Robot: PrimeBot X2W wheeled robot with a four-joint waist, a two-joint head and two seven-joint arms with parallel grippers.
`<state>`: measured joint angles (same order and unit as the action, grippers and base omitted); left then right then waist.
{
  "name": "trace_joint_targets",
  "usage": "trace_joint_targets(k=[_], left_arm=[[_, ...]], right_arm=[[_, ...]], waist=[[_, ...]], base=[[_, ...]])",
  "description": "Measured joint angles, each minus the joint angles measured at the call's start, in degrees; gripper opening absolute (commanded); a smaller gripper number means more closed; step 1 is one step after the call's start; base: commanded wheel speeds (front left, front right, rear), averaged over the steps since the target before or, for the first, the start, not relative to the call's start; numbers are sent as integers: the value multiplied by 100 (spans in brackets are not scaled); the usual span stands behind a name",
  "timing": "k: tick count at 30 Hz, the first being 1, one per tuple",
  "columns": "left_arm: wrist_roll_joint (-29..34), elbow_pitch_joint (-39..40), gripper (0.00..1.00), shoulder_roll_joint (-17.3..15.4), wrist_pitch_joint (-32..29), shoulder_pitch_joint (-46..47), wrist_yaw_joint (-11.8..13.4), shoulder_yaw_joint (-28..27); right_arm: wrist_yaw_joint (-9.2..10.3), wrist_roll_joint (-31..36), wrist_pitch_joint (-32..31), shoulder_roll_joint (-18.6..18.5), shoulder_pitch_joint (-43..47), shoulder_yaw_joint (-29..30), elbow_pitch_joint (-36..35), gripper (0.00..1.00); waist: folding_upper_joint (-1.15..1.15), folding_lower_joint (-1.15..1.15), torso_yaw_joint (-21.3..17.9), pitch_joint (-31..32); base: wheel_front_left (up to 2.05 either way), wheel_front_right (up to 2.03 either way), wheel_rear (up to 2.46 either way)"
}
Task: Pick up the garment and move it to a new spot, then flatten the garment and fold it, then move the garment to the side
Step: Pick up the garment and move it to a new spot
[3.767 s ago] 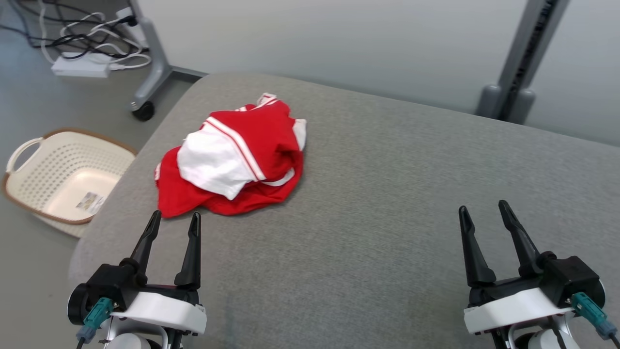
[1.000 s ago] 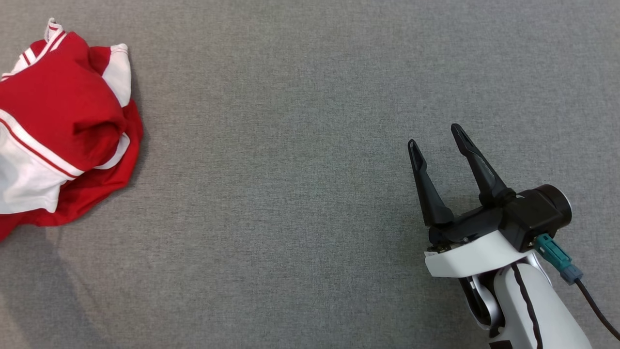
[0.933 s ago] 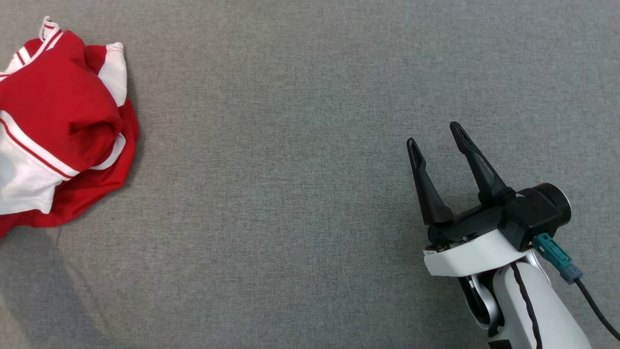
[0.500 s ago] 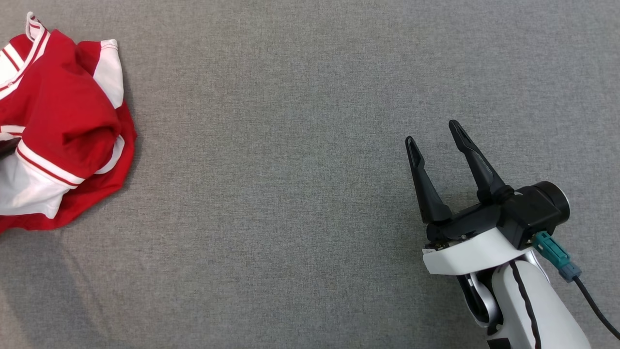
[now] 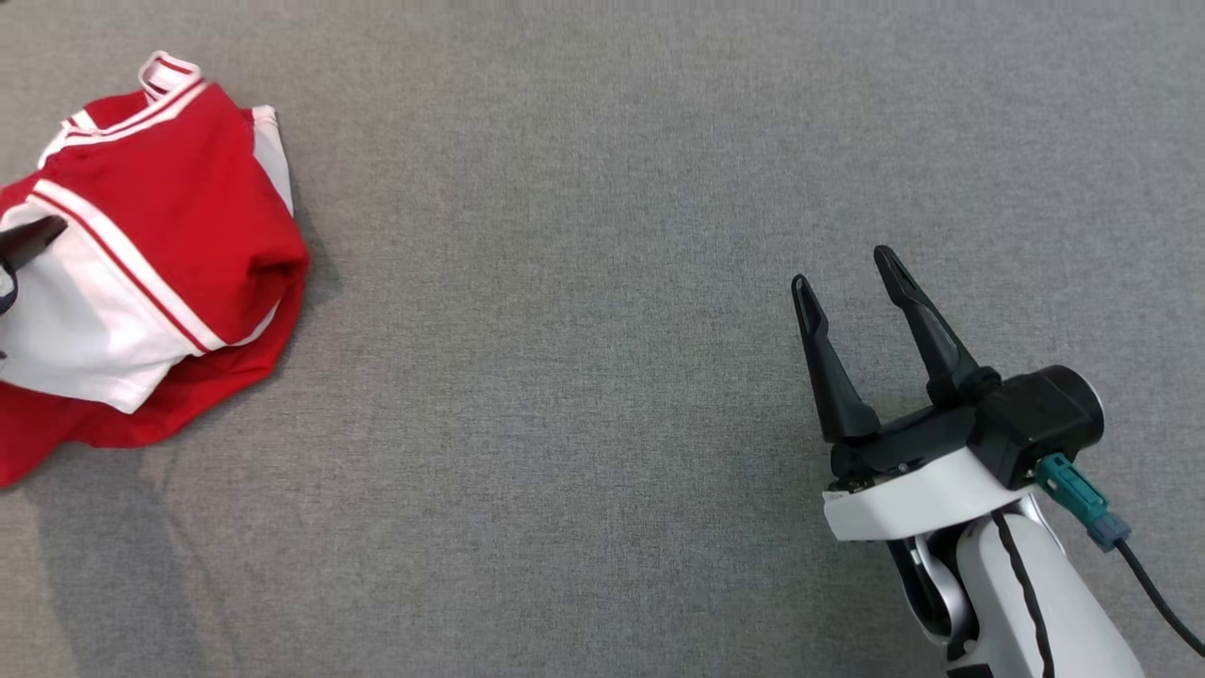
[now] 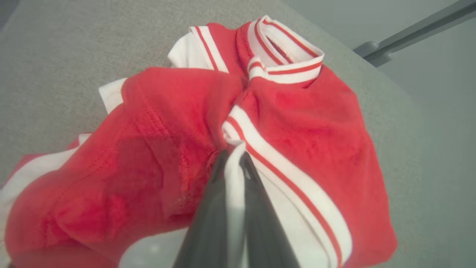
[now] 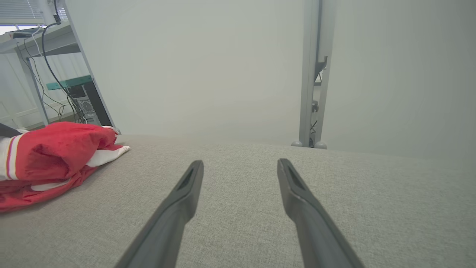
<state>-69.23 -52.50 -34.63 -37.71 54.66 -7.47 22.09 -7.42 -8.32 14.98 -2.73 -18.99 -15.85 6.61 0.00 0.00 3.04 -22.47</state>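
Step in hand: the pick-up. In the left wrist view, my left hand point(image 6: 234, 156) was pinched shut on a white, red-striped fold of the crumpled red-and-white knit garment point(image 6: 156, 149), with the fold standing between its two dark fingers. My right hand point(image 5: 844, 273) hovered with its jaws wide and nothing in them, well apart from the garment, over the bare grey fabric-covered table point(image 5: 602, 188). The garment lay in a heap at the table's left side, its striped collar at the far end.

I judged that the next move called for a lift and a carry toward the table's middle, with care that the thin fold did not slip free.

The head view gave the spacing between garment and right hand, but not the grip. The left wrist view gave the grip itself. The right wrist view added a grey upright post point(image 7: 310, 74) and a cabled desk point(image 7: 55, 41) beyond the table.
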Motion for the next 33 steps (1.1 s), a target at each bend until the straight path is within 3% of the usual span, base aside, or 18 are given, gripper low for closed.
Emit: trace_joint_targets(k=[18, 33], left_arm=[[137, 1734, 0, -208, 756, 24, 0, 1009], [281, 2668, 0, 27, 1388, 467, 0, 1675]], right_arm=[[0, -382, 0, 3, 621, 51, 71, 100], [0, -557, 0, 5, 1062, 129, 16, 100]], waist=[[0, 0, 1, 1246], [0, 0, -583, 1977]], base=[[0, 0, 0], [0, 0, 0]])
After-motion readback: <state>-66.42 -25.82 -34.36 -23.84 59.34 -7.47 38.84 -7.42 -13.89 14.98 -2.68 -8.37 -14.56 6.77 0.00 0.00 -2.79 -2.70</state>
